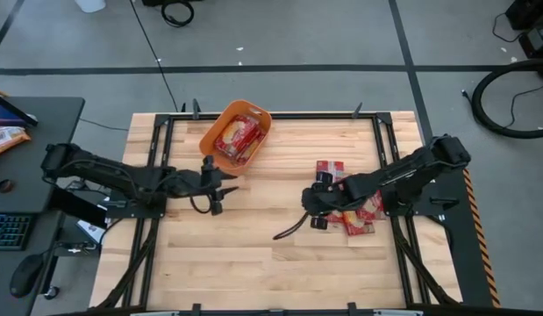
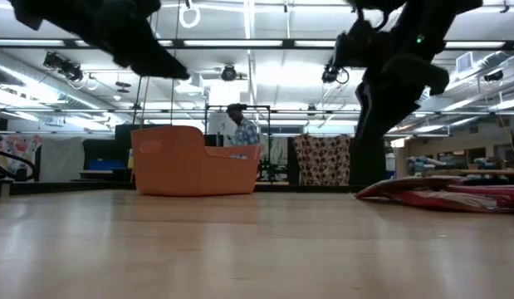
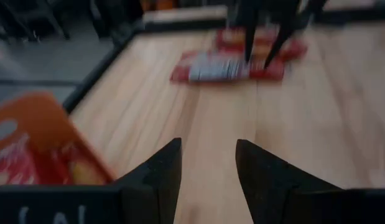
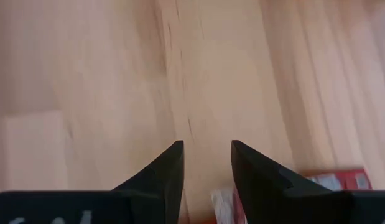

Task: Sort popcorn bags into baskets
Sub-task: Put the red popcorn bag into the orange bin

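The orange basket [image 1: 255, 117] stands at the table's far side, left of centre, with several red popcorn bags [image 1: 236, 138] lying in it; it also shows in the low view [image 2: 190, 162]. Several more red bags [image 1: 331, 168] lie flat in a loose pile on the table's right part, seen also in the low view [image 2: 456, 196]. My left gripper [image 1: 231, 183] hovers open and empty just near of the basket, pointing toward the pile [image 3: 229, 65]. My right gripper [image 1: 304, 204] is open and empty above the wood at the pile's left edge [image 4: 332, 180].
A black metal frame [image 1: 157, 167] runs along the table's edges. Bare wood [image 1: 253, 254] fills the middle and near part of the table. A desk with a keyboard [image 1: 10, 230] stands off the left. A person [image 2: 242, 131] stands in the room beyond the basket.
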Robot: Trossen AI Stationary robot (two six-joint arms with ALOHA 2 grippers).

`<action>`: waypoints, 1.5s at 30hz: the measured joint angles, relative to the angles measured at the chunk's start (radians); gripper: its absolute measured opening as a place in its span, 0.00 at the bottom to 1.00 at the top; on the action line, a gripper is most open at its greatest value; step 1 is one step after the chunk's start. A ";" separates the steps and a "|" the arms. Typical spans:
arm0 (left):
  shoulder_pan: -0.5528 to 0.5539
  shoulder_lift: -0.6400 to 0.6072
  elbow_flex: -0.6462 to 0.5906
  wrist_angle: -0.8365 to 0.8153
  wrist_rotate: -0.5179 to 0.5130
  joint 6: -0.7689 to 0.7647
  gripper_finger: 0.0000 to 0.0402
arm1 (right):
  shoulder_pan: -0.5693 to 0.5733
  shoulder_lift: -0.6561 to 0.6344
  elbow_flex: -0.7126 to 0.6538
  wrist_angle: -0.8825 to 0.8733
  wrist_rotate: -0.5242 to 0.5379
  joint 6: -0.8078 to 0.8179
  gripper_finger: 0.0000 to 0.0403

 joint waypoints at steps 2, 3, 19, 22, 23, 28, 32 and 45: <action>-0.010 -0.012 -0.015 0.043 -0.003 0.002 0.39 | 0.001 0.029 0.035 -0.101 -0.005 0.017 0.36; -0.013 -0.017 -0.021 0.045 -0.005 0.002 0.39 | 0.005 0.045 0.055 -0.140 -0.005 0.020 0.37; -0.200 -0.116 -0.162 0.187 -0.226 -0.001 0.39 | 0.058 0.149 0.097 -0.447 0.078 0.081 0.57; -0.212 -0.125 -0.161 0.195 -0.247 -0.009 0.39 | 0.059 0.164 0.092 -0.431 0.099 0.061 0.58; -0.221 -0.131 -0.162 0.185 -0.251 -0.009 0.39 | 0.059 0.168 0.089 -0.428 0.101 0.060 0.58; -0.248 -0.148 -0.162 0.178 -0.272 -0.010 0.39 | 0.059 0.182 0.060 -0.409 0.128 0.072 0.56; -0.254 -0.145 -0.162 0.183 -0.273 -0.013 0.39 | 0.049 0.181 0.027 -0.390 0.148 0.071 0.48; -0.254 -0.145 -0.162 0.179 -0.269 -0.057 0.39 | 0.004 0.181 -0.023 -0.365 0.151 0.000 0.02</action>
